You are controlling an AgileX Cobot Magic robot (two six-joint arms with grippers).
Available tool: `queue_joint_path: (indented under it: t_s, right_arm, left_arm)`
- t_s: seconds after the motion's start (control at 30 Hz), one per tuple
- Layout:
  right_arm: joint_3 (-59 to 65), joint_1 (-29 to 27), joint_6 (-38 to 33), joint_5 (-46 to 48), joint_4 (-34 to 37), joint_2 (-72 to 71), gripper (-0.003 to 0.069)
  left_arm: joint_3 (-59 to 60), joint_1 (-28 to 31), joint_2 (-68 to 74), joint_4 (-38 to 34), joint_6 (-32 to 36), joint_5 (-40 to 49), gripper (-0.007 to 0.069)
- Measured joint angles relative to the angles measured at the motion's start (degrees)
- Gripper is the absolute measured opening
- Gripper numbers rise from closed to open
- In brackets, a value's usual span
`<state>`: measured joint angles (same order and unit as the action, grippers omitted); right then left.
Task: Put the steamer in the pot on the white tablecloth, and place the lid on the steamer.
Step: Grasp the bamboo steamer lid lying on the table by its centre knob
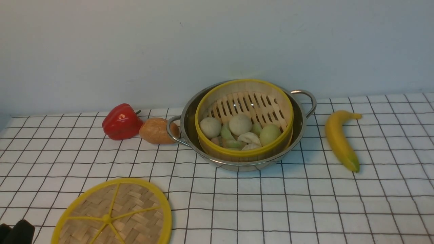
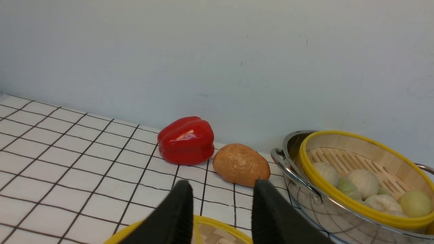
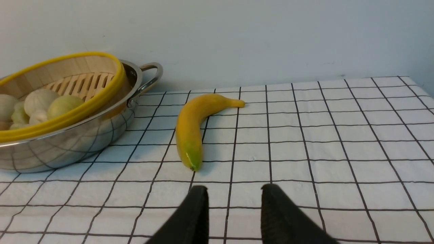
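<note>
The steamer, a bamboo basket with a yellow rim holding pale buns and dumplings, sits tilted inside the shiny pot at the middle back of the white tablecloth. The woven lid lies flat on the cloth at the front left. My left gripper shows only as a dark tip at the bottom left corner, left of the lid. In the left wrist view that gripper is open, with the lid's rim low between its fingers. My right gripper is open over bare cloth, short of the banana.
A red pepper and a brown bread roll lie just left of the pot's left handle. A banana lies right of the pot. A plain wall closes the back of the table.
</note>
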<state>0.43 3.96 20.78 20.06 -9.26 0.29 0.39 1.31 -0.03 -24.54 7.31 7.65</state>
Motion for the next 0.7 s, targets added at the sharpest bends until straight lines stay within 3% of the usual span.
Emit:
queue_joint_path:
  t_s: [0.37, 0.7]
  right_arm:
    - [0.0, 0.0, 0.0, -0.1, 0.0, 0.0, 0.024]
    - [0.1, 0.0, 0.0, -0.1, 0.0, 0.0, 0.024]
  left_arm:
    - [0.0, 0.0, 0.0, -0.2, -0.1, -5.8, 0.0243]
    - [-7.0, 0.0, -0.1, -0.6, -0.7, 1.6, 0.0243]
